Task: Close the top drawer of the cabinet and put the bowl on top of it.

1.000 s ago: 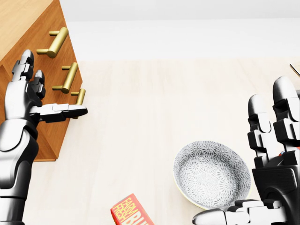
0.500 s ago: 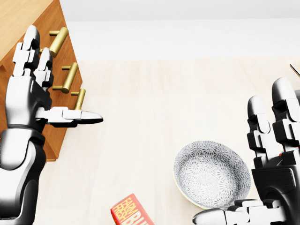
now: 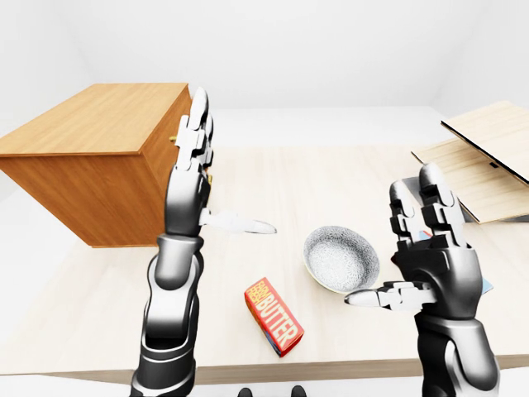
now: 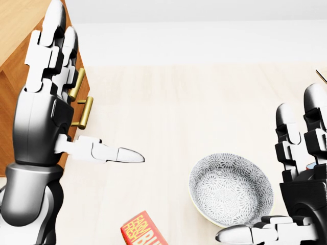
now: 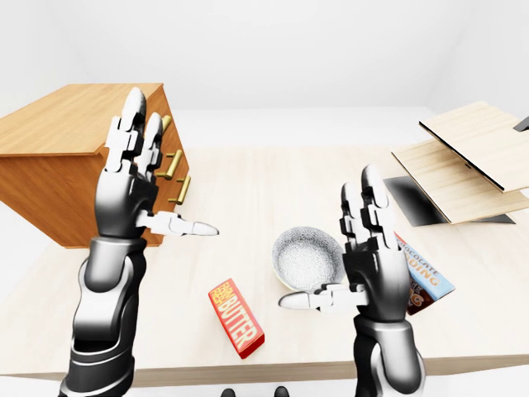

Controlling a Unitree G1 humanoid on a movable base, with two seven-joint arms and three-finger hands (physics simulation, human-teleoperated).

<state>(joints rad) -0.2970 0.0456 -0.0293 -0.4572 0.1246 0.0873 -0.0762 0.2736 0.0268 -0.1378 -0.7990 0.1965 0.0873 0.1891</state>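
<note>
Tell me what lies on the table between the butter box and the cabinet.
Nothing rests there: in the right-eye view the tabletop from the butter box to the cabinet is bare. Only the open left hand hangs above that stretch.

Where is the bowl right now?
In the left-eye view, the bowl sits on the table right of centre, between the butter box and the right hand.

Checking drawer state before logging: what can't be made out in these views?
- Top drawer front and its handle: head and right-eye views, covered by the left hand.
- Cabinet drawer face: left-eye view, seen edge-on behind that hand.
- Butter box: head view, cut by bottom edge.
- Chocolate packet: partly behind the right hand.
</note>
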